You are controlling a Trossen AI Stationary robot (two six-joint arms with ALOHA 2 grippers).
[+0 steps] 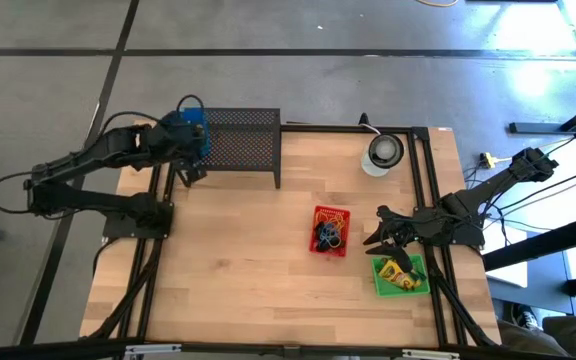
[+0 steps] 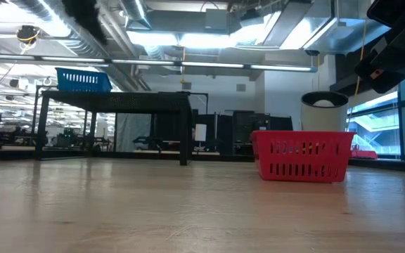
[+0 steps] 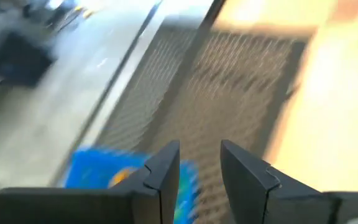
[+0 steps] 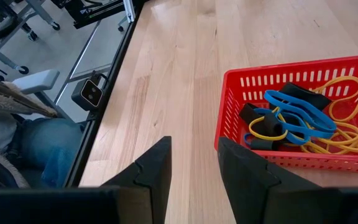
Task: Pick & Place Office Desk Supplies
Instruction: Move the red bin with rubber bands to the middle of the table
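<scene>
A red basket (image 4: 303, 118) held blue (image 4: 297, 115) and orange bands (image 4: 347, 134) and black clips (image 4: 303, 93) beside a green basket (image 1: 400, 276), while a blue basket (image 2: 83, 80) topped the black mesh rack (image 1: 240, 138).

Dark jointed arms (image 1: 88, 180), black cables, angular two-fingered tools (image 4: 191, 177)

Three baskets: red (image 1: 330, 231), blue (image 1: 187, 130), green (image 1: 400, 277); bands (image 4: 297, 118) perhaps five.

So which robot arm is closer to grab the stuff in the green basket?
The right arm. Its gripper hangs open at the table's right edge, just above the green basket with the yellow crayon boxes. The left gripper is far off, over the blue basket on the black mesh rack.
</scene>
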